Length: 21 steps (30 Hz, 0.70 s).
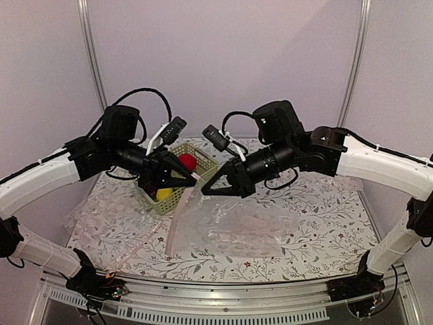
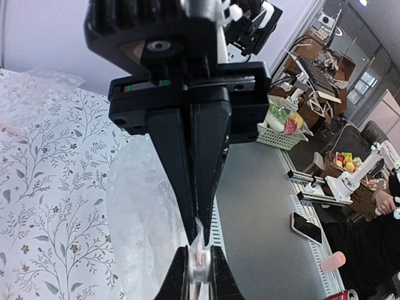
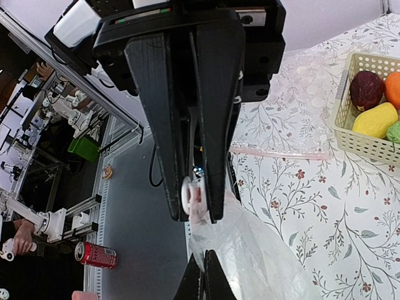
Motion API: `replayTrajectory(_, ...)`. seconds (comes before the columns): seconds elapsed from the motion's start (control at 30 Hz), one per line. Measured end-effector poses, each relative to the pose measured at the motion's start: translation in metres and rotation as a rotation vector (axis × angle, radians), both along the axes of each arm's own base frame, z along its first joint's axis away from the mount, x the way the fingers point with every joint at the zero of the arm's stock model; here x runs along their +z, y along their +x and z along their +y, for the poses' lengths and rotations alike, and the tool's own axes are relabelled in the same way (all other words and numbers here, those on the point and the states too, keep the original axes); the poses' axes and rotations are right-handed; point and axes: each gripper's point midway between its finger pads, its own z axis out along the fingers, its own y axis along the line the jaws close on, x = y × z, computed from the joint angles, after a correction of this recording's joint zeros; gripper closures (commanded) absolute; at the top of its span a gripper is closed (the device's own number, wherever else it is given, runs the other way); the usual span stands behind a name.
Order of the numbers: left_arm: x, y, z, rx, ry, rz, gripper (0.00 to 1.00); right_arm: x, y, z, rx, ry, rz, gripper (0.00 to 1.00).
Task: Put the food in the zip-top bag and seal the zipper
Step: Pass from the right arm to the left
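The clear zip-top bag (image 1: 237,230) lies across the middle of the table, and its mouth corner is lifted between my two grippers. Along its left edge runs the pale pink zipper (image 1: 177,227). My left gripper is shut on the white slider (image 3: 189,195). Just beside it, my right gripper is shut on the bag's thin edge. The food sits in a light green basket (image 3: 356,142): a maroon piece (image 3: 366,89), an orange one (image 3: 394,87), a yellow one (image 3: 375,120), a green one (image 3: 394,132) and a red ball (image 1: 187,161).
The basket (image 1: 211,164) stands right behind my left gripper (image 1: 196,179), close to my right gripper (image 1: 204,192). Another clear plastic sheet (image 1: 91,210) with a pink strip (image 3: 281,152) lies on the flowered cloth at the left. The table's near edge has a metal rail (image 1: 223,294).
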Motion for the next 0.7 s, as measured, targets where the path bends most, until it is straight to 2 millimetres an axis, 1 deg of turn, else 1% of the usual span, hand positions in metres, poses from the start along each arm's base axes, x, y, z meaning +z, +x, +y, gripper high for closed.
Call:
replayTrajectory(0.13,-0.001,0.001,0.0,0.006,0.004,0.002,0.97,-0.002,0.005,-0.001,-0.033,0.005,-0.013,1.0)
replayTrajectory(0.37,0.001,0.002,-0.001,0.01,-0.005,-0.013,0.97,0.005,0.008,-0.006,-0.1,0.045,-0.046,1.0)
replayTrajectory(0.47,0.002,0.003,-0.002,0.01,-0.01,-0.021,1.0,0.007,0.011,-0.008,-0.122,0.058,-0.053,1.0)
replayTrajectory(0.5,0.002,0.003,-0.003,0.012,-0.012,-0.024,1.0,0.008,0.011,-0.008,-0.125,0.062,-0.053,0.95)
replayTrajectory(0.57,0.002,0.003,-0.003,0.013,-0.013,-0.026,1.0,0.009,0.011,-0.008,-0.128,0.066,-0.048,0.79)
replayTrajectory(0.7,-0.002,0.003,-0.002,0.016,0.003,-0.01,1.0,0.019,0.011,-0.009,-0.137,0.091,-0.043,0.61)
